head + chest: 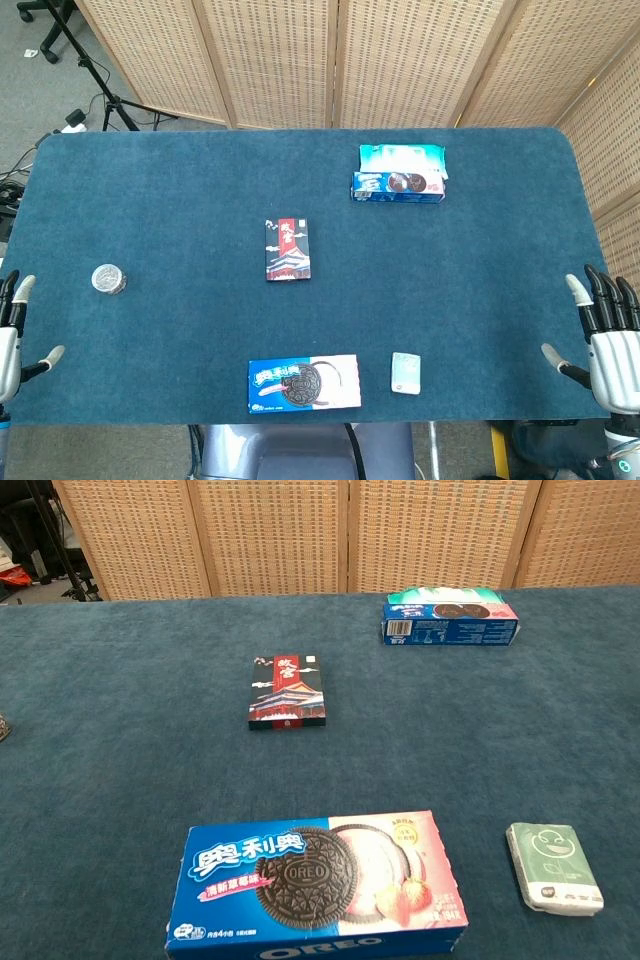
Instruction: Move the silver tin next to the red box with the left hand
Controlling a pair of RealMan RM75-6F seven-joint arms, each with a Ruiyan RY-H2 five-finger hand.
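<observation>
The small round silver tin (109, 279) sits on the blue table at the left side. The red box (288, 249) (288, 691) lies flat near the table's middle, well to the right of the tin. My left hand (12, 335) hangs at the left table edge, below and left of the tin, fingers spread, holding nothing. My right hand (608, 340) stands at the right edge, fingers apart and empty. In the chest view only a sliver of the tin (3, 727) shows at the left border, and neither hand appears.
A blue cookie box (398, 186) (450, 628) with a teal pack (402, 157) behind it lies at the back right. An Oreo box (303, 382) (318, 885) and a small tissue pack (406, 373) (554, 868) lie near the front edge.
</observation>
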